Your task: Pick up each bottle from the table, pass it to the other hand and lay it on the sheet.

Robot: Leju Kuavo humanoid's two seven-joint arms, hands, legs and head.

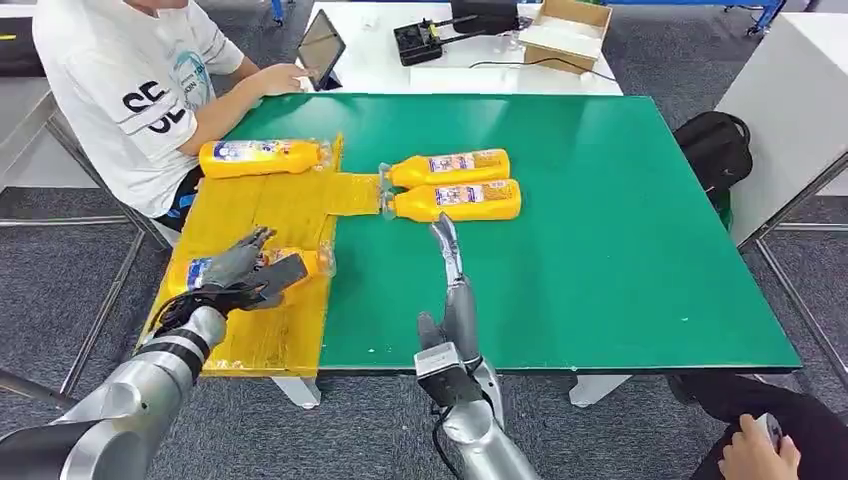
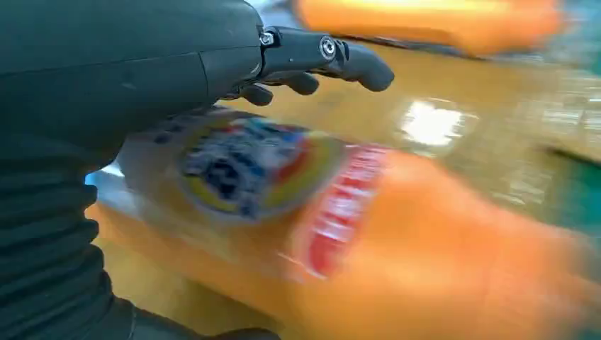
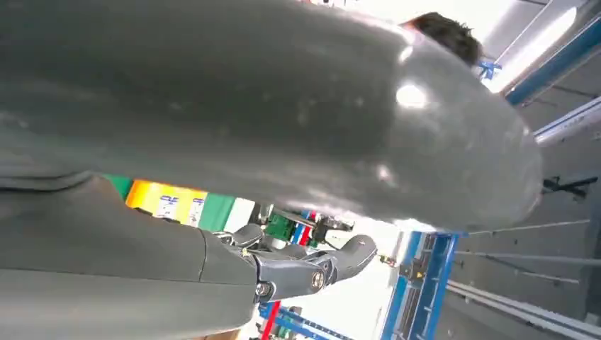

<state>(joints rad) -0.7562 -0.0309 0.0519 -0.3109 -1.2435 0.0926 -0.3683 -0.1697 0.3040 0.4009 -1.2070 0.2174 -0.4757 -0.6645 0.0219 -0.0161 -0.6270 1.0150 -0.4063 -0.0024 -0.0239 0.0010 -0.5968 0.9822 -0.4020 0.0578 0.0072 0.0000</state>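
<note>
Four orange bottles with labels are in the head view. One bottle (image 1: 262,157) lies on the far part of the yellow sheet (image 1: 290,205). Another bottle (image 1: 305,262) lies on the sheet's near part, under my left hand (image 1: 245,268). In the left wrist view that bottle (image 2: 354,234) is blurred, and the left hand's fingers (image 2: 333,57) stretch out above it without wrapping it. Two bottles (image 1: 445,168) (image 1: 455,200) lie side by side on the green table (image 1: 600,250). My right hand (image 1: 450,290) is open with straight fingers, just short of the nearer one; the right wrist view shows its fingers (image 3: 298,269).
A person in a white shirt (image 1: 120,90) sits at the table's far left corner with a tablet (image 1: 320,48). A white table behind holds a cardboard box (image 1: 565,32) and a black device (image 1: 420,40). A black bag (image 1: 715,150) sits on the floor to the right. Another person's hand (image 1: 755,450) is at the lower right.
</note>
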